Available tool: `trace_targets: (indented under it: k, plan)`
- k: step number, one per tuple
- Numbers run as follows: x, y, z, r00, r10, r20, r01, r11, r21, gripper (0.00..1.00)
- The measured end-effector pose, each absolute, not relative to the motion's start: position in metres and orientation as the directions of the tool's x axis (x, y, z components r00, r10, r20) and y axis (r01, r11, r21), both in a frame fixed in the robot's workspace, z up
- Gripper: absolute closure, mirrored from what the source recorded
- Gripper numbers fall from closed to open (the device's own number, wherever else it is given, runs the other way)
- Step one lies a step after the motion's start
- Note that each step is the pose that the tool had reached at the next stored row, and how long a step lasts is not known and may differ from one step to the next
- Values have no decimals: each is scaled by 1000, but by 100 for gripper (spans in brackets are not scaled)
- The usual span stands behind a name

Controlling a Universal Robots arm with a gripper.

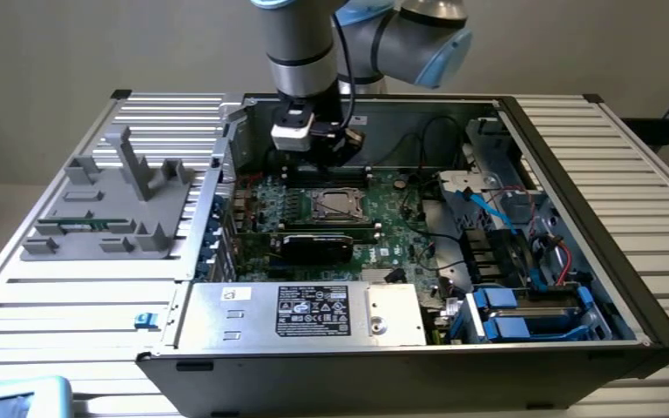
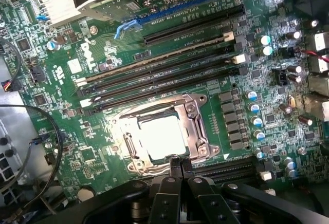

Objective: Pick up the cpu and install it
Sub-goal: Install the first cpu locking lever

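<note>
The cpu (image 2: 162, 135) lies flat in its socket on the green motherboard (image 2: 103, 44), its top shining bright, with the socket's metal frame (image 2: 198, 126) around it. In the exterior view the cpu (image 1: 337, 205) sits mid-board inside the open computer case (image 1: 578, 174). My gripper (image 2: 180, 163) hangs just above the board at the socket's edge, its two fingers pressed together and nothing between them. Seen from outside, the gripper (image 1: 341, 164) is a short way above and behind the socket.
A black expansion card (image 1: 317, 246) stands just in front of the socket, and a silver box with a black label (image 1: 300, 313) is nearer still. Long black memory slots (image 2: 169, 75) run beside the socket. Cables (image 1: 428, 148) and blue drive bays (image 1: 521, 313) are at the exterior view's right.
</note>
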State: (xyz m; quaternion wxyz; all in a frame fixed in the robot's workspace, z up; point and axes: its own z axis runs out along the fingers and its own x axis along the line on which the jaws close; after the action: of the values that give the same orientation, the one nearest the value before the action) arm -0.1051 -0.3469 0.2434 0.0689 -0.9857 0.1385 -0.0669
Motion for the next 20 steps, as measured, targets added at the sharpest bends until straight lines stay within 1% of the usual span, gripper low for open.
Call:
trace_targets:
  k: [4,7,13,20]
  plan:
    - [-107,-347,244,962,-245,118,-229,-964,-136,89]
    - [-107,-347,246,965,-236,116,-220,-966,-134,89]
    - [-107,-347,250,968,-229,103,-216,-968,-125,89]
    - [-106,-348,257,972,-222,74,-213,-970,-114,89]
